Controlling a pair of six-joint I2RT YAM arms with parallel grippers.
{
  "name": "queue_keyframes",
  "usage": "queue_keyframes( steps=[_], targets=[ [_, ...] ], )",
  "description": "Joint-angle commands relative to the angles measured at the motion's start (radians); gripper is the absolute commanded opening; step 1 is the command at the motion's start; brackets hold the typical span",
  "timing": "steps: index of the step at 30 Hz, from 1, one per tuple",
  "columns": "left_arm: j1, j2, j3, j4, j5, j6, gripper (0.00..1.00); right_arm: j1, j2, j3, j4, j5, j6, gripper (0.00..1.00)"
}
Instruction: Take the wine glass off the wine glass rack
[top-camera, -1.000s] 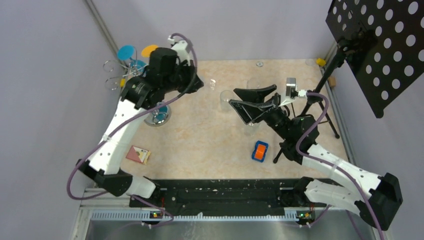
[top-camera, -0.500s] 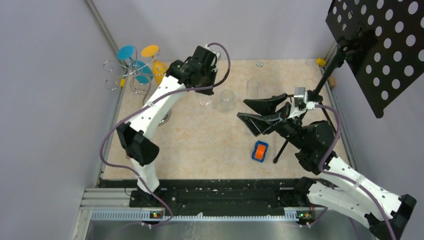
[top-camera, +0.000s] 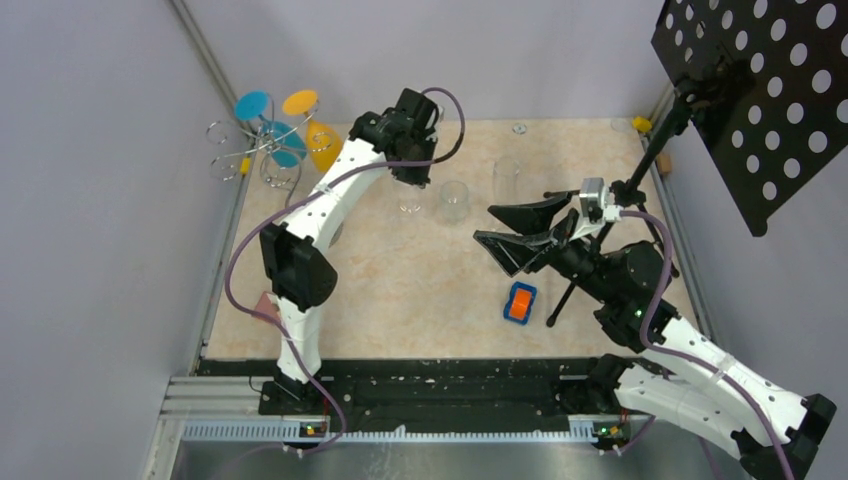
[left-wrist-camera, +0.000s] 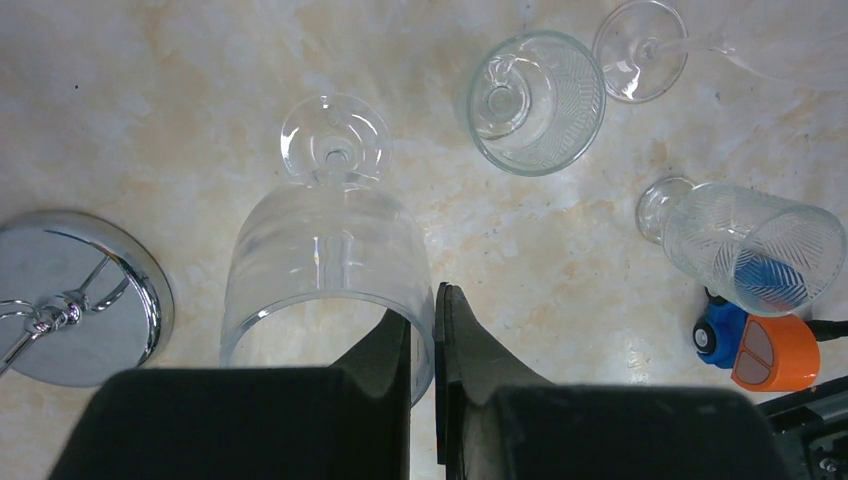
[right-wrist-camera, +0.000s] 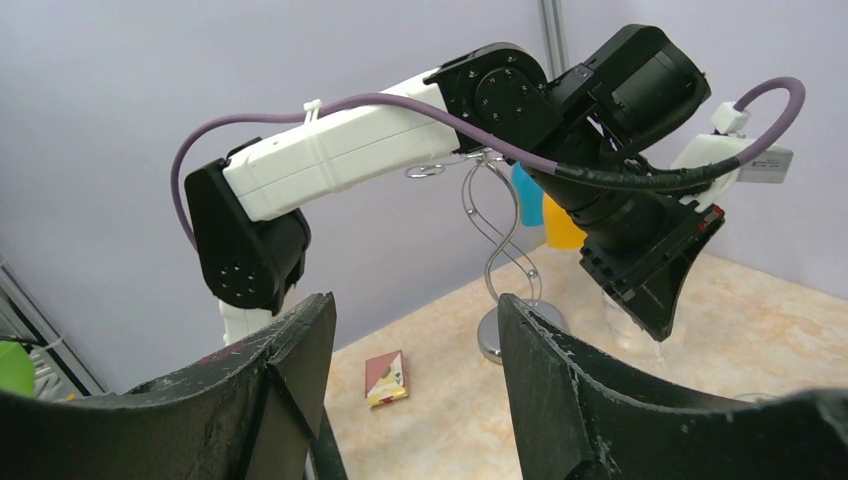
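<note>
Left wrist view looks straight down past the left gripper (left-wrist-camera: 425, 305), whose two fingers are pressed together on the rim of a clear wine glass (left-wrist-camera: 325, 250), pinching the wall of the bowl between them. The glass is mouth up with its round foot towards the tabletop (top-camera: 400, 290); whether the foot touches the surface cannot be told. To the glass's left in this view lies the shiny round base of the wine glass rack (left-wrist-camera: 80, 300), apart from the glass. A clear tumbler (left-wrist-camera: 535, 100) stands past the glass, with the foot of a second stemmed glass (left-wrist-camera: 640, 50) just beside it. A patterned glass (left-wrist-camera: 745, 245) stands upright close to a blue and orange toy car (left-wrist-camera: 755, 345). From the top external view the rack sits at the far left corner of the tabletop, and coloured glasses (top-camera: 285, 145) hang from its curled arms. The held glass is off the rack, well clear of those arms, near the middle of the far edge. The right gripper (top-camera: 484, 224) hangs over the middle right of the tabletop with its fingers spread wide apart and nothing between them. A black tripod stand (top-camera: 740, 90) rises at the far right corner.
</note>
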Motion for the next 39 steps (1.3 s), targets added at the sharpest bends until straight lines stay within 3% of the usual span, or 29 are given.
queue_keyframes(
  steps=[1, 10, 20, 29, 39],
  targets=[
    [0.021, 0.000, 0.014, 0.064, 0.047, 0.013, 0.00, 0.016, -0.018, 0.020, 0.008, 0.009, -0.011, 0.62],
    [0.034, 0.037, -0.003, 0.076, 0.104, 0.003, 0.00, 0.015, -0.013, -0.012, 0.052, 0.011, 0.021, 0.62],
    [0.039, 0.061, -0.018, 0.069, 0.071, -0.002, 0.10, 0.015, -0.017, -0.030, 0.070, 0.017, 0.050, 0.61],
    [0.041, 0.036, -0.019, 0.081, 0.047, 0.025, 0.46, 0.015, -0.015, -0.017, 0.039, 0.048, 0.070, 0.61],
    [0.046, -0.073, 0.037, 0.093, 0.082, 0.048, 0.57, 0.015, -0.008, -0.010, -0.013, 0.096, 0.098, 0.61]
  ],
)
